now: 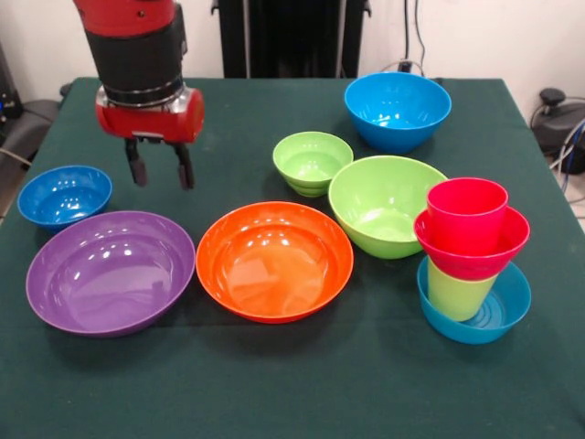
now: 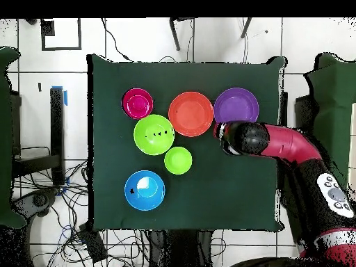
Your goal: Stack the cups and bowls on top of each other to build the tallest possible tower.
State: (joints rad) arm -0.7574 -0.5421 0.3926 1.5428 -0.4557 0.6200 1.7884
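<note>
Tower at near right edge of table: teal bowl, green cup, red bowl, red cup. Purple bowl near left. Farther back, gripper hangs empty above table, fingers parted

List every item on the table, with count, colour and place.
Tower: one, at the table's right edge in the front view; red tumbler in a red bowl on a lime-green tumbler in a teal-blue bowl.
Large bowls: three; purple front left, orange centre, lime green right of centre.
Blue bowl: one, far right.
Small ribbed bowl: one, lime green, behind the orange one.
Small dark-blue bowl: one, left edge.
Table: one, dark green cloth.
Gripper: one, red and black, open, empty, hanging above the table behind the purple bowl.
</note>
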